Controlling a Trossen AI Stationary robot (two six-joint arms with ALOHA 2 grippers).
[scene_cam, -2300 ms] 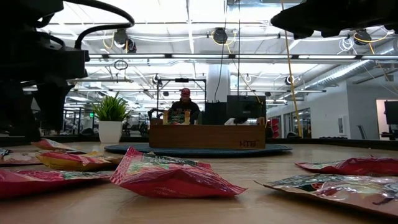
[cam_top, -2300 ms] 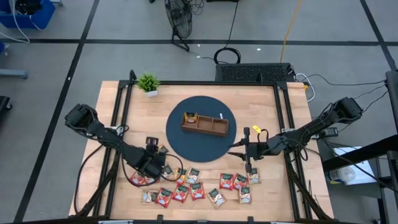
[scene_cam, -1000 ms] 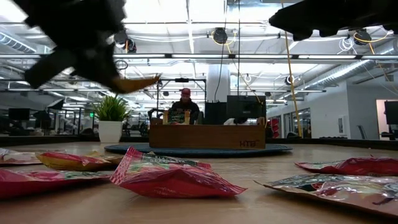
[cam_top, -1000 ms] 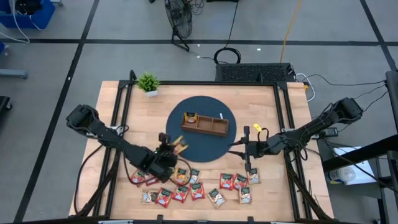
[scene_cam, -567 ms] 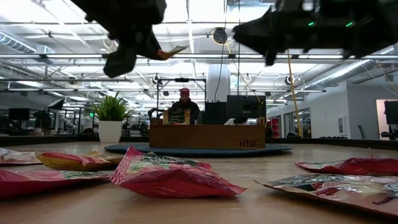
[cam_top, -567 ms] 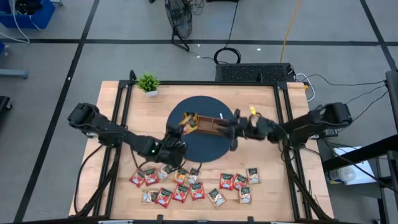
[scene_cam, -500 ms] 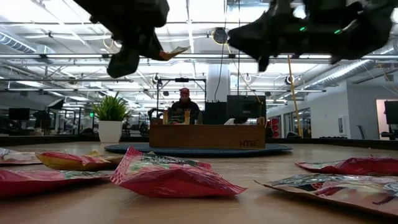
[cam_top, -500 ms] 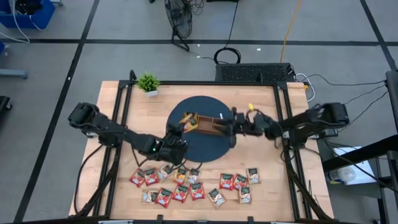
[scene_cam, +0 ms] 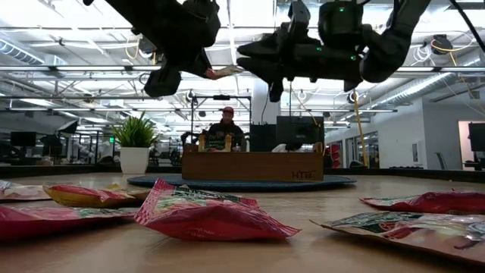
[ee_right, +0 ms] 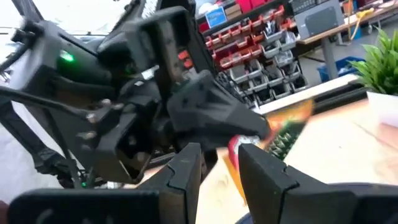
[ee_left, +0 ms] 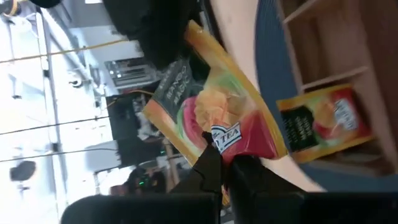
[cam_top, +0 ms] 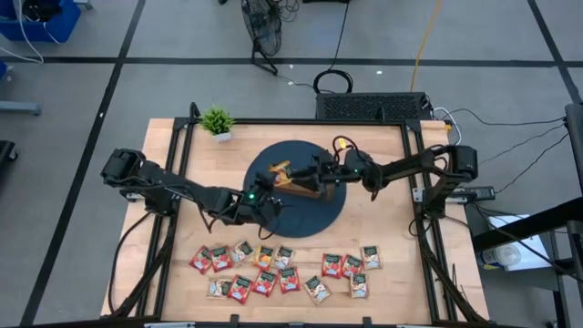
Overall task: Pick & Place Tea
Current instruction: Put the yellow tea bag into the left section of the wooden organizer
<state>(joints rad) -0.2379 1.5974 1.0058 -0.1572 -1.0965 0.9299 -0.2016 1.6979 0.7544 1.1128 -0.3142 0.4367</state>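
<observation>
Light wooden table (cam_top: 387, 223). At its middle, a round dark blue mat (cam_top: 310, 215), carrying a brown wooden three-compartment tray (scene_cam: 254, 165). Reaching in from either side, the dark left arm (cam_top: 182, 189) and dark right arm (cam_top: 410, 167), both meeting over the tray. Left gripper (cam_top: 271, 189) raised above the mat beside the tray's end, clenched on one corner of a flat orange tea sachet (ee_left: 217, 112), which hangs in the air clear of the wood. Right gripper (ee_right: 221, 165) facing it from just beside, fingers (ee_right: 186, 171) spread apart and grasping nothing, the held sachet just ahead of them. At the far left corner of the table, a small green potted plant (cam_top: 217, 121). Along the near edge, well apart from the mat, a scattered double row of red, orange and green-and-white tea sachets (cam_top: 282, 273), lying flat. Upright in one end compartment of the tray, one more red-and-green sachet (ee_left: 323, 124).
</observation>
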